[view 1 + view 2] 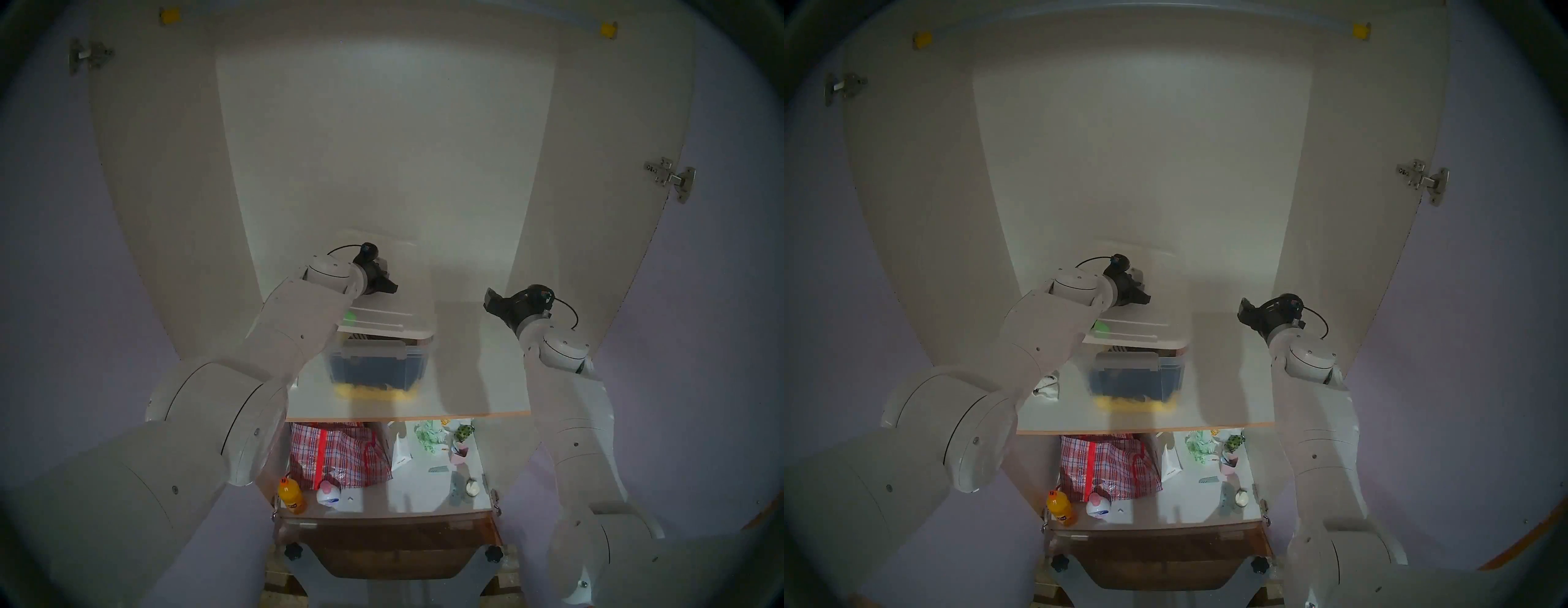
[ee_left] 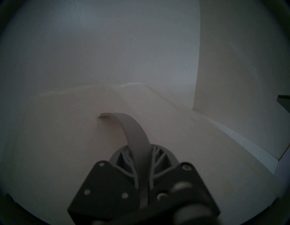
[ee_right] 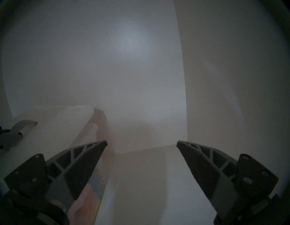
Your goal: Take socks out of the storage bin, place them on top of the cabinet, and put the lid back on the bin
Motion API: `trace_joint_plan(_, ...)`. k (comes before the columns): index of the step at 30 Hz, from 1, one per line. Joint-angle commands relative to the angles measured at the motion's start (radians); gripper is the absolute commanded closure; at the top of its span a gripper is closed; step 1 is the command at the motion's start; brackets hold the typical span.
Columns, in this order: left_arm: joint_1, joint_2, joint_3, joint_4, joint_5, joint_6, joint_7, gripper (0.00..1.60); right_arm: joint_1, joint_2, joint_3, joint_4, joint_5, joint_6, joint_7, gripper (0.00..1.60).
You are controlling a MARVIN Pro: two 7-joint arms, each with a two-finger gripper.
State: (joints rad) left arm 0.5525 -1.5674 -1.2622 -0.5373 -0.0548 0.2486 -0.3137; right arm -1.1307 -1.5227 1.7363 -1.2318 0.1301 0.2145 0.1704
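My left gripper is shut on the grey handle of the white lid, holding the lid over the clear storage bin. The bin's grey latch and its dark blue and yellow cloth show below the lid's front edge. I cannot tell whether the lid touches the bin's rim. The socks, a small white bundle with black marks, lie on the cabinet's white shelf board left of the bin, partly behind my left arm. My right gripper is open and empty, to the right of the bin above the shelf; the right wrist view shows its jaws wide apart.
The cabinet's white side walls stand close on both sides, with a metal hinge on the right door. Below the shelf's tan edge is a lower shelf with a red checked bag, an orange bottle, a white bottle and a pink cup.
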Motion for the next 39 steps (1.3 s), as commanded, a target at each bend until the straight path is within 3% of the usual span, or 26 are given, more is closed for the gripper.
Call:
trace_joint_plan(1,-0.074,-0.039,-0.036,0.031,-0.022,-0.047,0.047,1.6,0.025,-0.002,-0.003,-0.024,0.002,-0.014,0.002,0.0)
trace_joint_plan(6,-0.117,-0.041,-0.024,0.13,-0.005,-0.053,0.027,1.6,0.025,-0.002,-0.003,-0.024,0.002,-0.014,0.002,0.0)
trace_joint_plan(10,-0.162,-0.053,0.013,0.265,0.016,-0.062,0.004,1.6,0.025,-0.002,-0.003,-0.024,0.002,-0.014,0.002,0.0)
trace_joint_plan(14,-0.182,-0.043,0.056,0.313,0.033,-0.097,-0.053,1.6,0.025,-0.002,-0.003,-0.024,0.002,-0.014,0.002,0.0)
trace_joint_plan(22,-0.19,-0.057,0.085,0.334,0.037,-0.156,-0.033,1.6,0.025,-0.002,-0.003,-0.024,0.002,-0.014,0.002,0.0)
trace_joint_plan(28,-0.194,-0.078,0.08,0.361,0.032,-0.129,-0.022,1.6,0.025,-0.002,-0.003,-0.024,0.002,-0.014,0.002,0.0)
trace_joint_plan(39,-0.234,-0.057,0.059,0.353,0.031,-0.138,-0.034,1.6,0.026,-0.001,-0.003,-0.023,0.002,-0.012,0.002,0.0)
